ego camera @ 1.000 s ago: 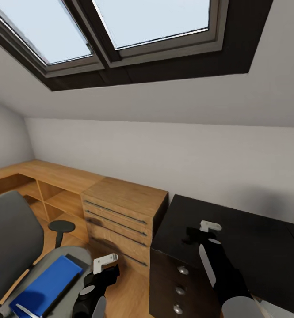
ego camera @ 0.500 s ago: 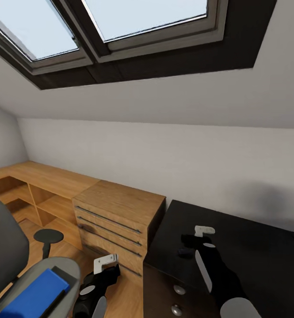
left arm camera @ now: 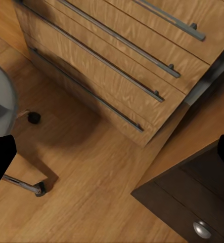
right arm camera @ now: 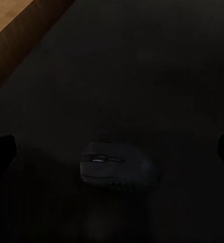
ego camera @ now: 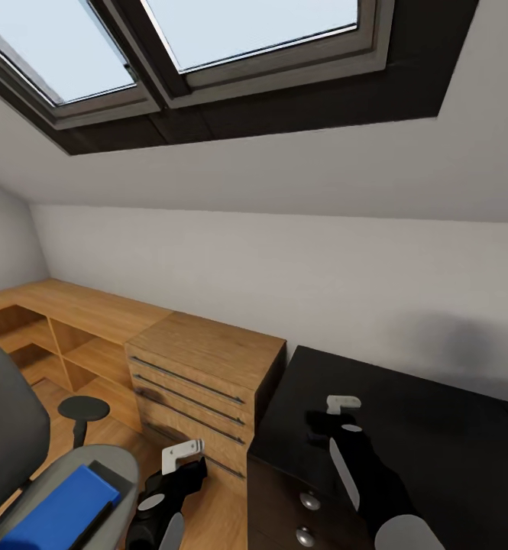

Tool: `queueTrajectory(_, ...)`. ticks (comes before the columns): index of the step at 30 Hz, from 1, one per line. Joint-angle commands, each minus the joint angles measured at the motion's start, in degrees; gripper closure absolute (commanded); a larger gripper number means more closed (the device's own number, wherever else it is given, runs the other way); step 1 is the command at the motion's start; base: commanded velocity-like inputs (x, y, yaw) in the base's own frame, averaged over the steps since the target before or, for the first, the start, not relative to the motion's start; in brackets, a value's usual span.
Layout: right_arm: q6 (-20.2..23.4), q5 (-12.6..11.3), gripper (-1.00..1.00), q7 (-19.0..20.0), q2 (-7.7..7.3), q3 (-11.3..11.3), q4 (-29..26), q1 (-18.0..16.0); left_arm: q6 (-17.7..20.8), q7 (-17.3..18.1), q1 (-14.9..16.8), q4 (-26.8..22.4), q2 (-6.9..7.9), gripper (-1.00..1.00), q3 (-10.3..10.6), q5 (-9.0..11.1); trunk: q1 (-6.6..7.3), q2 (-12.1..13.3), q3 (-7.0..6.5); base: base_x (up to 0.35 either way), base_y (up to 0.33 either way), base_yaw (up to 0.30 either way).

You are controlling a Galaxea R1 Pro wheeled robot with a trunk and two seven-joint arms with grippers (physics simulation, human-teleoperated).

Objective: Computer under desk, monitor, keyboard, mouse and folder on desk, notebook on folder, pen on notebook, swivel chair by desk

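A: Count of task items. One bright blue flat folder (ego camera: 55,513) lying on the grey seat of the one swivel chair with grey upholstery (ego camera: 5,428), low at the robot's left. One small dark rounded mouse (right arm camera: 118,168) resting on the glossy black worktop (ego camera: 437,428); legible in the right wrist view, too dark to pick out from the head camera.

B: Fingers?

A: Right fingers (right arm camera: 112,152): two dark tips at the opposite edges of the wrist picture, spread wide, mouse between and below them, no contact visible. In the head view the right fingers (ego camera: 324,428) hang over the near-left part of the worktop. Left fingers (left arm camera: 112,152): likewise two tips far apart, nothing between them but light wood floor (left arm camera: 91,167). From the head camera the left fingers (ego camera: 183,464) sit between chair and the dark drawer unit under the worktop (ego camera: 292,504).

B: Furniture count?

A: One light wooden drawer cabinet (ego camera: 200,382), just beside the black worktop; four long metal bar handles in the left wrist view. Dark unit: two round silver knobs visible from the head, one (left arm camera: 202,229) from the left wrist. Two black-framed skylights (ego camera: 231,30) in the sloped ceiling. One black round armrest pad (ego camera: 84,407). One chrome chair leg ending in a black caster (left arm camera: 35,188), a second caster behind it.
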State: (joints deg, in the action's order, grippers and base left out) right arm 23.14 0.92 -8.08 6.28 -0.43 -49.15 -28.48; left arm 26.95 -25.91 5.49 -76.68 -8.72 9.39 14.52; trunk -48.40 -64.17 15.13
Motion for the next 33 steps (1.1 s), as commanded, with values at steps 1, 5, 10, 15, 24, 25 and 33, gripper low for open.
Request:
queueTrajectory(1,0.3,0.1,-1.0,-0.1,0.09,0.0,0.2,-0.2,0.1,-0.5,0.0,-0.1,0.02,-1.0,0.1,0.6,-0.01,-0.1,0.08,0.0,0.0,0.0)
queueTrajectory(5,0.3,0.1,-1.0,-0.2,0.69,0.1,5.3,-5.7,0.1,-0.5,0.0,0.0,0.02,-1.0,0.1,0.6,-0.01,-0.1,0.08,0.0,0.0,0.0)
queueTrajectory(10,-2.9,-0.1,-1.0,-0.2,0.71,-0.2,19.2,-16.2,0.1,-0.5,0.0,0.0,0.02,-1.0,0.1,0.6,-0.01,-0.1,0.08,0.0,0.0,0.0)
queueTrajectory(15,-6.9,-0.2,-1.0,-0.2,0.6,-0.5,28.8,-20.7,0.1,-0.5,0.0,0.0,0.02,-1.0,0.0,0.6,-0.01,-0.1,0.08,0.0,0.0,0.0)
queueTrajectory(24,-7.5,-0.3,-1.0,-0.5,-0.08,-2.9,36.0,-21.6,0.0,-0.5,0.0,-2.0,0.02,-1.0,0.2,0.7,-0.01,-0.1,0.08,0.0,0.0,0.0)
queueTrajectory(25,-7.5,-0.3,-1.0,-0.5,-0.37,-3.2,36.1,-21.6,0.0,-0.4,0.0,-3.0,0.02,-1.0,0.2,0.7,-0.01,-0.1,0.08,0.0,0.0,0.0)
queueTrajectory(33,-4.5,-1.0,-1.0,-0.6,-1.97,-6.2,36.4,-21.6,0.2,-0.5,0.0,-10.1,-0.06,-1.0,0.3,0.8,-0.01,-0.1,0.08,0.0,0.0,0.0)
